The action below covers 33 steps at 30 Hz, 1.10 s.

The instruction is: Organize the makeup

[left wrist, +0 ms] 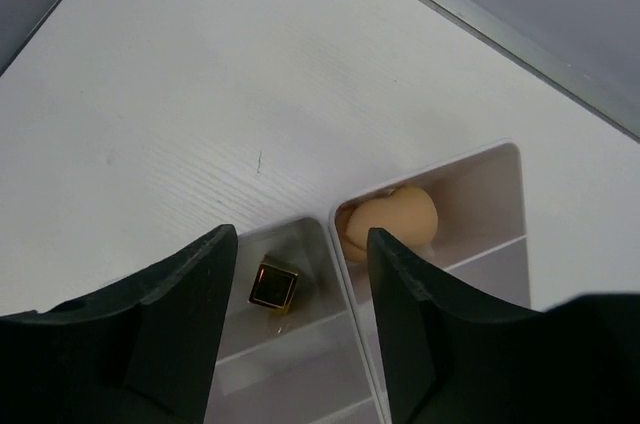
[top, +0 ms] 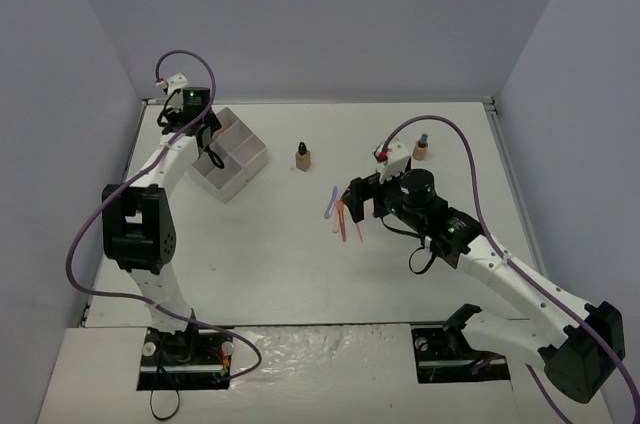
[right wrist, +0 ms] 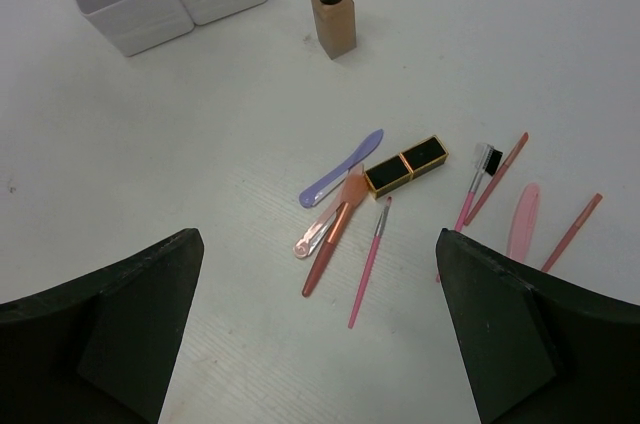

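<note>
Pale grey walls close in a white worktop (top: 280, 264), and much of the makeup shows only in part. In the overhead view the left claw (top: 203, 140) hangs over the white box (top: 240, 159) at the upper left and hides what lies inside. The sticks (top: 345, 216) at the centre of that view are thin smears of colour, too small to count.

From the left wrist the box is cut off by the lower edge of the frame, and only some of its compartments are seen. 1 holds a beige sponge (left wrist: 392, 219), half hidden behind the divider and the right finger. Another holds a black-and-gold lipstick (left wrist: 273, 285), seen end-on. The left claw stands apart and grips nothing. The lipstick sits down in its compartment below the gap, just beside the left finger.

From the right wrist the right claw (right wrist: 318, 244) is spread wide and empty, both fingers cut off at the lower corners. Ahead of the gap lie a second lipstick (right wrist: 406, 164), a purple spatula (right wrist: 340, 181) and a pink brush (right wrist: 368, 262). More sticks lie to the right, 1 passing behind the right finger. A tan bottle (right wrist: 333, 19) stands upright at the top, near the box. The other bottle (top: 421, 149) is small and blurred at the upper right of the overhead view.
</note>
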Available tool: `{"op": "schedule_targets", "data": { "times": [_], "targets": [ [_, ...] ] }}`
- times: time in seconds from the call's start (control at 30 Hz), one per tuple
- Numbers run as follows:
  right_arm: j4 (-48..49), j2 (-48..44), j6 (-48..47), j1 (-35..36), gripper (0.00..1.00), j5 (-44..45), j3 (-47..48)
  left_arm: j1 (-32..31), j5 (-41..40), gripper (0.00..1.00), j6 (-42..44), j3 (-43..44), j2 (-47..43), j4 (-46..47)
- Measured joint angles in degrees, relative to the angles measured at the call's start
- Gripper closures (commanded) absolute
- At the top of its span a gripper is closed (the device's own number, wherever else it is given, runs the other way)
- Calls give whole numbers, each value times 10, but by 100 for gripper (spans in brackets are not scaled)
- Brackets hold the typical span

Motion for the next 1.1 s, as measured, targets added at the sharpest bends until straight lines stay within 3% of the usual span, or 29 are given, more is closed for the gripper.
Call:
{"op": "schedule_targets", "data": {
  "times": [0.2,0.33,0.53,0.7,0.93,1.1],
  "targets": [
    [-4,-14,0,-4,0,1,0,-47,49,19,56,3,-68,-41],
    [-11,-29,0,-8,0,2,1,-111,100,3,95,19,-120,-68],
    [-24,-64,0,-14,0,9,2,-227,195,3,126,53,-131,-96],
    [-43,-106,0,-14,0,34,3,-298,247,4,142,97,-59,-132],
    [-73,-151,11,-15,0,61,8,-350,286,22,158,204,88,-206],
    [-104,-177,23,-15,0,80,8,-364,300,28,164,304,186,-248]
  ]
}}
